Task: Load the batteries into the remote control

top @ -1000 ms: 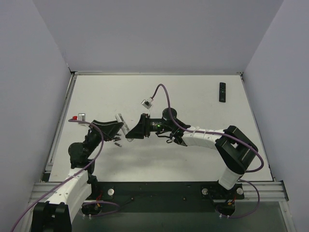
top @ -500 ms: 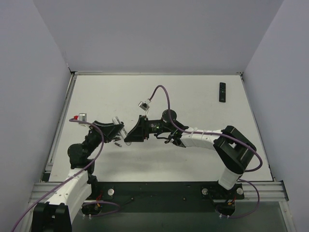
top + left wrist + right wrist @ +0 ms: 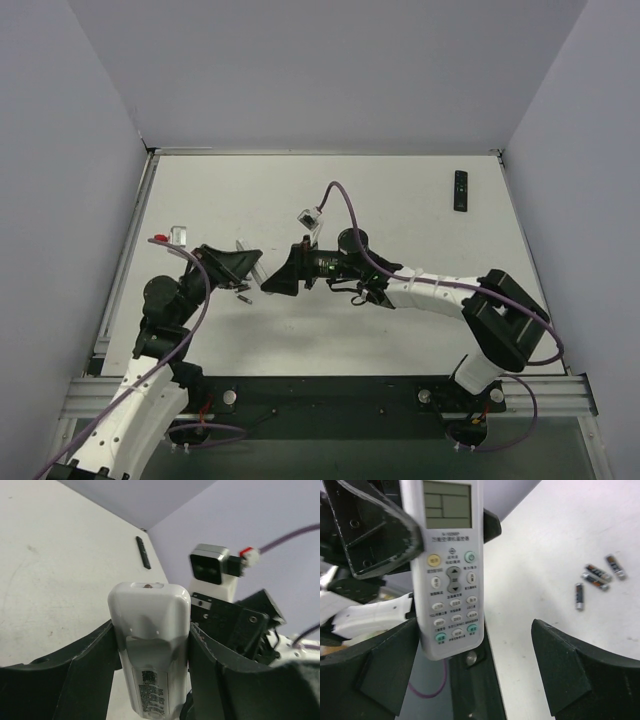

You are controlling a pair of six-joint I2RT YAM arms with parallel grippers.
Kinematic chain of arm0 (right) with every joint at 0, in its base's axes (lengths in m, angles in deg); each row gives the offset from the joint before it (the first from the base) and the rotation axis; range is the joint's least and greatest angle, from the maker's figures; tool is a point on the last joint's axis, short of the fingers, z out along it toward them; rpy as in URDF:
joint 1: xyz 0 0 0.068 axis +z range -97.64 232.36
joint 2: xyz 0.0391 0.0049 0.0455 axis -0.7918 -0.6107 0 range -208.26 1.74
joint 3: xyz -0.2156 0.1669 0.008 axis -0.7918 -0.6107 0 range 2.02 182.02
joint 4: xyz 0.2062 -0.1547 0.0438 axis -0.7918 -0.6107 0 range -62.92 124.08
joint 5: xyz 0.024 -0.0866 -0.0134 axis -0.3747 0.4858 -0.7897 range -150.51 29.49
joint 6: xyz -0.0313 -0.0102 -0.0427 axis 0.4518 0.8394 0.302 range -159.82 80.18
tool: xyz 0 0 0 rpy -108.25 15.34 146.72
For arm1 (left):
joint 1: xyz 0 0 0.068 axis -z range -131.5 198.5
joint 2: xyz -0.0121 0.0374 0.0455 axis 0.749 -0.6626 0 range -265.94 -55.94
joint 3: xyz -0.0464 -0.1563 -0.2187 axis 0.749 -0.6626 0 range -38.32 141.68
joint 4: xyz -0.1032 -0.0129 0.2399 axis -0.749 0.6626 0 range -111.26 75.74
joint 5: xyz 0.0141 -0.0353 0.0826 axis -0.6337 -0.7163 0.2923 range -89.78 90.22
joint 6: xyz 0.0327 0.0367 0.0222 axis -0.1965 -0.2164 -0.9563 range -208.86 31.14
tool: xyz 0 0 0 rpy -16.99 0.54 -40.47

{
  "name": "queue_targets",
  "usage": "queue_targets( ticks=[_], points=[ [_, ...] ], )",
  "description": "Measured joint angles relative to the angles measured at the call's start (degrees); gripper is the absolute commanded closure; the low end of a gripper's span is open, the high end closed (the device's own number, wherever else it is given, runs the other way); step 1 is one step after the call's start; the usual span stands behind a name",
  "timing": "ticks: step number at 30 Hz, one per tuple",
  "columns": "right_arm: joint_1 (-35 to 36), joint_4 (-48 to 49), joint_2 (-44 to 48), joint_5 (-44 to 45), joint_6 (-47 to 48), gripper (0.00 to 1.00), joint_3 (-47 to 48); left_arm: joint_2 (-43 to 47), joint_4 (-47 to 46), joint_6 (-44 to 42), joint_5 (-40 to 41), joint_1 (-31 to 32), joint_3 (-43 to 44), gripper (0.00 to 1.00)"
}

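Left wrist view puts the white remote control (image 3: 149,607) on end right between the fingers of the left gripper (image 3: 152,635). Both black fingers are pressed against its sides, and its label side faces the camera. Past the fingertips, further out on the table (image 3: 60,555), a slim black remote (image 3: 143,552) lies flat.

From the right wrist, the right gripper (image 3: 475,630) has its fingers spread wide. The remote control's screen and buttons face it. The lower end sits just beside the finger on the left of that view, and there is a clear gap to the other finger. The batteries (image 3: 595,577), a few loose ones, lie on the table beyond that other finger's tip, well apart from the remote control.
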Motion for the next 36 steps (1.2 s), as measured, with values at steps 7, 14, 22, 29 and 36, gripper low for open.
queue_targets(
  ticks=[7, 14, 22, 29, 36],
  points=[
    [4.74, -14.88, 9.53, 16.50, 13.73, 0.22, -0.09, -3.15, 20.68, -4.57, 16.76, 10.10, 8.61, 1.00],
    [11.47, -24.76, 10.36, 28.57, 22.23, 0.39, 0.68, -9.90, 28.87, -5.20, 29.11, 20.13, 10.84, 1.00],
    [11.41, -28.11, 9.94, 33.88, 24.28, 0.79, 0.94, -13.46, 28.74, -6.64, 36.22, 26.86, 14.10, 1.00],
    [11.19, -29.16, 10.54, 34.91, 23.54, 0.96, 0.79, -14.21, 26.62, -10.08, 37.24, 28.17, 14.10, 0.13],
    [3.50, -24.76, 15.69, 27.93, 17.14, 1.00, -6.45, -6.91, 17.70, -16.11, 30.77, 24.90, 12.44, 0.03]
  ],
)
